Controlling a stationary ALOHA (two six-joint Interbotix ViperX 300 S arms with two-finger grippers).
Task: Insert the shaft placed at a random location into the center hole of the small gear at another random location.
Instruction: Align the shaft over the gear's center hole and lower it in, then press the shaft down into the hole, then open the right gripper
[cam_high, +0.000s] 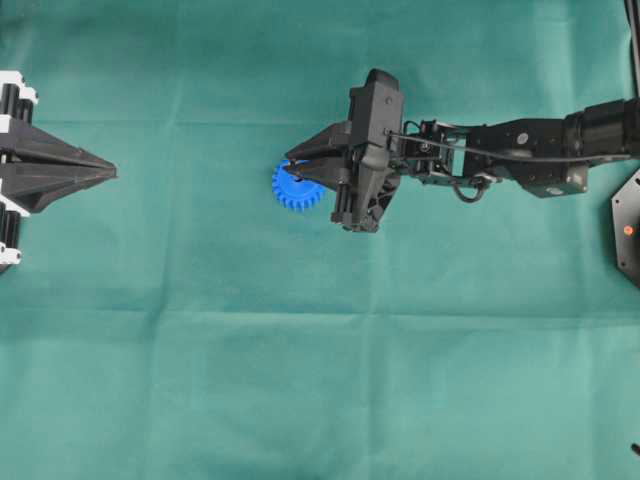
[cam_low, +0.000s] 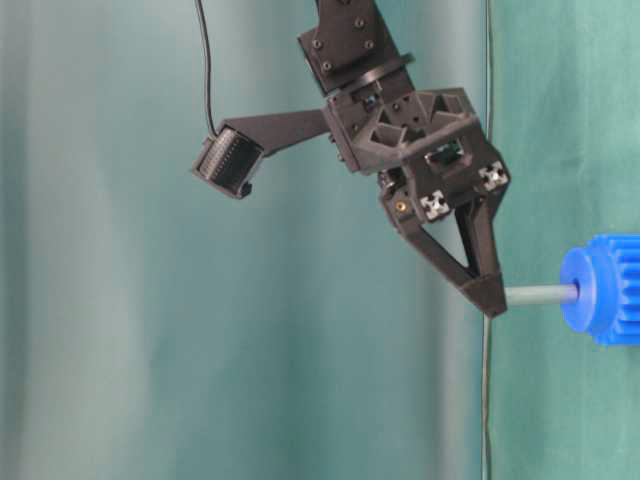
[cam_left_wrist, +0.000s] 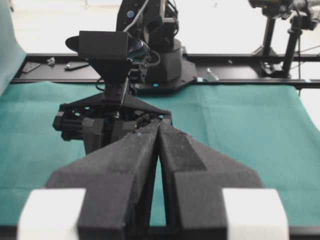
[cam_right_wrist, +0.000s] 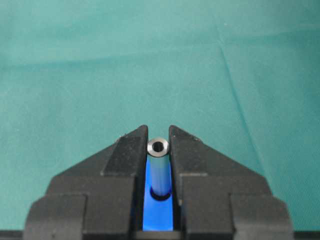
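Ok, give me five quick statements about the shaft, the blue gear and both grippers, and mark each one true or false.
1. The shaft has its lower end in the center hole of the small gear. True.
2. The right gripper has its fingers on either side of the shaft. True.
3. The left gripper is holding the gear steady. False: it sits shut at the far left, well away from it.
4. The gear is red. False: it is bright blue.
5. The cloth on the table is green. True.
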